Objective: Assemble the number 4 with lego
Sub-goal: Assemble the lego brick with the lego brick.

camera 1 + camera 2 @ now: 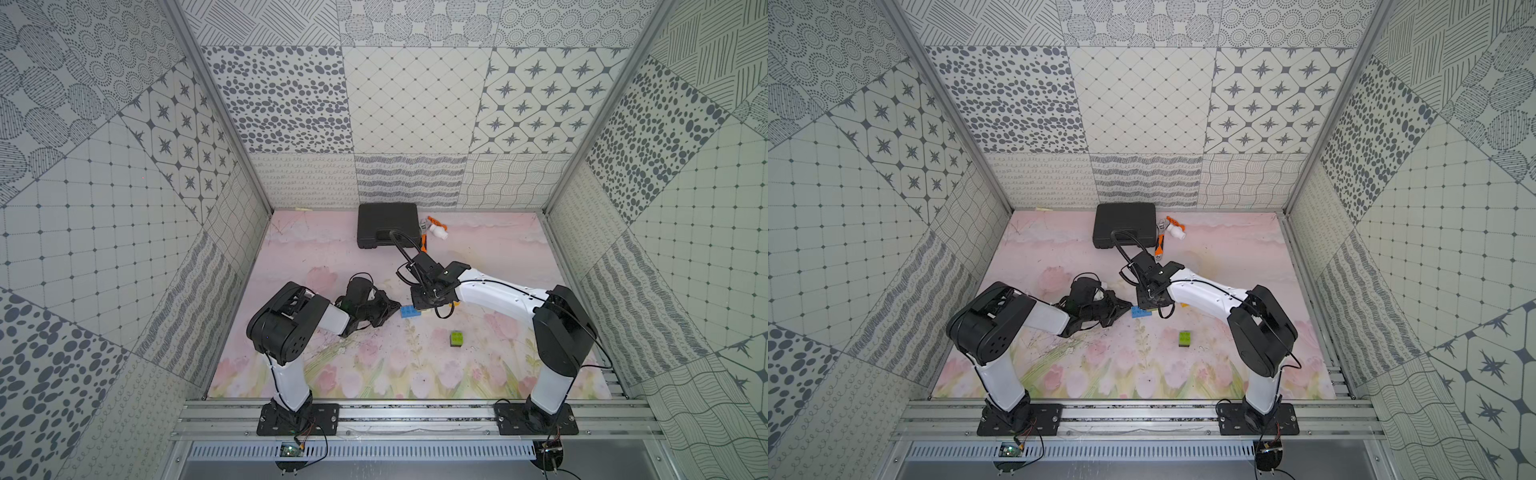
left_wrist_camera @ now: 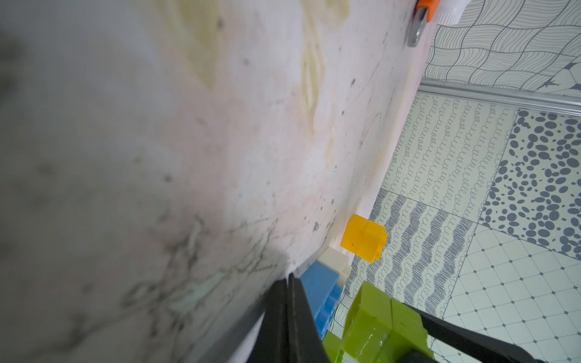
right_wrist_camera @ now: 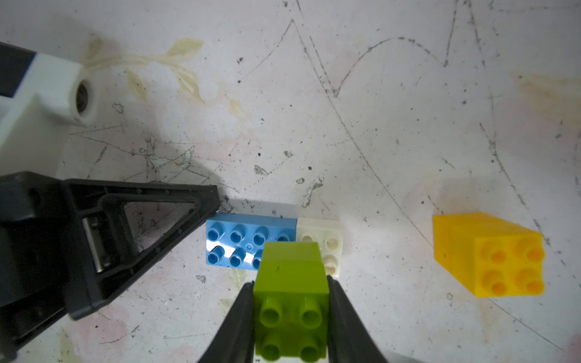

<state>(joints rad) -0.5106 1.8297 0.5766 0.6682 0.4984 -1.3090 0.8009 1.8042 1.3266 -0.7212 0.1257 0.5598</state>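
Green brick (image 3: pixel 290 301) pinched between right fingers (image 3: pixel 239 323), over blue brick (image 3: pixel 239 243) edge

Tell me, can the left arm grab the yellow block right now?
Probably not easily: the blue brick and white brick lie between the shut left gripper and the yellow block.

A scuffed pink floral mat (image 1: pixel 291 257) carries everything. At its centre lie a blue brick (image 1: pixel 409 312) butted against a white brick (image 3: pixel 333 234), with a yellow brick (image 3: pixel 489 253) near them at 3 o'clock and a green-topped stack (image 1: pixel 456 338) at 5 o'clock. At 12 o'clock sit a black case (image 1: pixel 387 224) and, just beside it, an orange tool (image 1: pixel 1160 245).
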